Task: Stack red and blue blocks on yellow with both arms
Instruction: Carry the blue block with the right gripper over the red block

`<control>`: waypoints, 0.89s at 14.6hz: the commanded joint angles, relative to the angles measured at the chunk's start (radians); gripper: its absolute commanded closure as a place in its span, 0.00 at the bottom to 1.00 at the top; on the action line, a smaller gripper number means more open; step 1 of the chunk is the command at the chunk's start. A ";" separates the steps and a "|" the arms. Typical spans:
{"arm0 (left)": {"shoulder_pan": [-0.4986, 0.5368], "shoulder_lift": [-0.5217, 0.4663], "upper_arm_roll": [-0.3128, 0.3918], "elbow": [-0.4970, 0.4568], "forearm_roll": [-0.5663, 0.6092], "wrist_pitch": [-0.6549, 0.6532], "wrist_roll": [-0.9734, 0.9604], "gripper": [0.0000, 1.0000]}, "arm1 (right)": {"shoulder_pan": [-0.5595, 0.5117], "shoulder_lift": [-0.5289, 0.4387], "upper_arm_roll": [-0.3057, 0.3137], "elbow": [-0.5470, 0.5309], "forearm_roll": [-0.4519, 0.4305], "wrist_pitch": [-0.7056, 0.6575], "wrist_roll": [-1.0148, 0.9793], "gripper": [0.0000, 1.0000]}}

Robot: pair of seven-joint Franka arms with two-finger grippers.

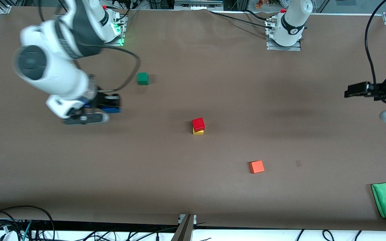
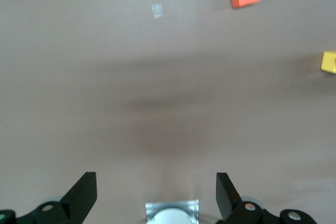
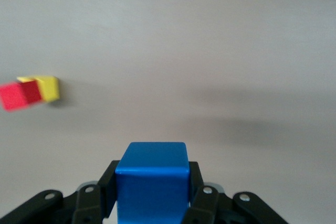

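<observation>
The right gripper is clamped on the blue block, held up over the table's right-arm end. The red block sits on the yellow block, well clear of both jaws (mid-table). The left gripper waits, jaws wide and empty.

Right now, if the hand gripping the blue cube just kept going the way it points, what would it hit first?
Probably only bare table. The right gripper holds the blue cube, and the red cube on the yellow cube sits off to one side of its line.
</observation>
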 commanded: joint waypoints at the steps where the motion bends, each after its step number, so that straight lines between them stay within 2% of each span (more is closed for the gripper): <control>1: 0.002 -0.027 -0.010 -0.137 0.025 0.134 0.027 0.00 | 0.111 0.072 -0.008 0.049 0.021 0.113 0.195 0.66; 4: -0.023 -0.044 -0.011 -0.234 0.025 0.223 0.015 0.00 | 0.213 0.197 -0.009 0.157 0.015 0.173 0.371 0.66; 7: -0.046 -0.113 -0.011 -0.439 0.036 0.419 0.015 0.00 | 0.266 0.303 -0.009 0.274 0.011 0.195 0.483 0.66; 9: -0.061 -0.140 -0.013 -0.513 0.044 0.492 0.012 0.00 | 0.291 0.326 -0.009 0.278 0.009 0.222 0.511 0.66; 11: -0.061 -0.163 -0.013 -0.529 0.044 0.495 0.010 0.00 | 0.306 0.347 -0.009 0.278 0.006 0.264 0.532 0.66; 13: -0.060 -0.234 -0.013 -0.578 0.042 0.494 0.010 0.00 | 0.320 0.367 -0.012 0.279 0.003 0.293 0.534 0.66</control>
